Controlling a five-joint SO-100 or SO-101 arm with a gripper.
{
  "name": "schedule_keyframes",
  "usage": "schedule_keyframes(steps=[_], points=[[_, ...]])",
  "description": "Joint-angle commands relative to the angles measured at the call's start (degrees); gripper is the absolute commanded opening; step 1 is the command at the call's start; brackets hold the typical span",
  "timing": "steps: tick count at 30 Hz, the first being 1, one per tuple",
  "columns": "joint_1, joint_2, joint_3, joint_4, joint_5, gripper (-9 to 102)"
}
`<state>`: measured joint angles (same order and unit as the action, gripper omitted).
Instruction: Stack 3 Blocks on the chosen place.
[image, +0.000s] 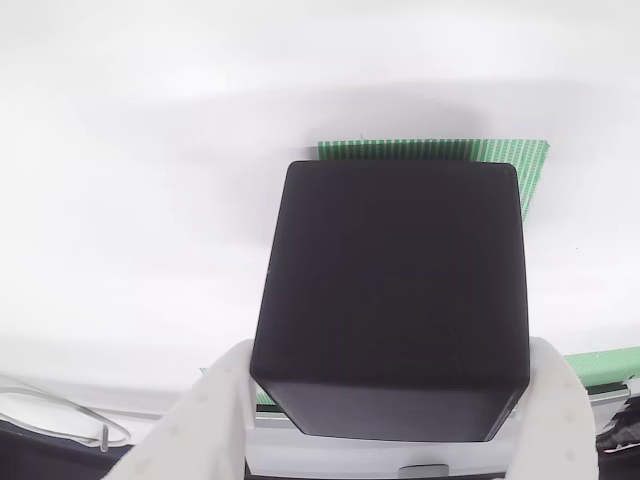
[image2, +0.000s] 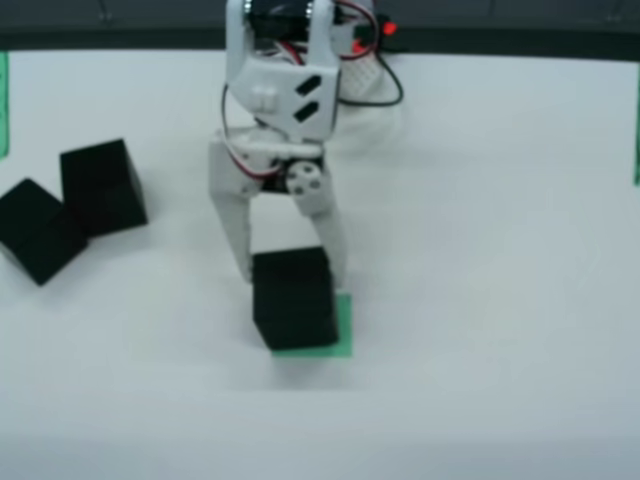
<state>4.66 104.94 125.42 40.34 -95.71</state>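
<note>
Two white fingers of the gripper stood on either side of a black block, one against its left face and one against its right in the view from the front, so the claw was closed onto the cube about as wide as the cube itself. In the view that rides on the gripper, the same block sat between the two pale fingertips, its broad dark face toward the camera and its lower edge level with them.

That held block rested over the green striped patch, the chosen place, in the front view; green showed along the cube's right side and under its near edge, while the cube hid the rest. Whether the cube sat flat on the patch or hung just above it, I could not tell. From the gripper's own view the green patch peeked out past the far edge and right corner of the block.

Well apart, at the left of the front view, two more black cubes lay on the white table: one upright cube and, just beside it and seemingly touching, a cube turned corner-on. Red and black wires looped behind the arm's upper body.
</note>
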Motion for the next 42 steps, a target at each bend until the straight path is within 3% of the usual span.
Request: schedule_keyframes(steps=[1, 23, 42], points=[[-0.8, 2.4, -0.2, -1.1, 0.6, 24], [-1.1, 4.4, 4.7, -6.0, 5.5, 25], [-0.7, 7.1, 7.4, -9.9, 5.0, 32]])
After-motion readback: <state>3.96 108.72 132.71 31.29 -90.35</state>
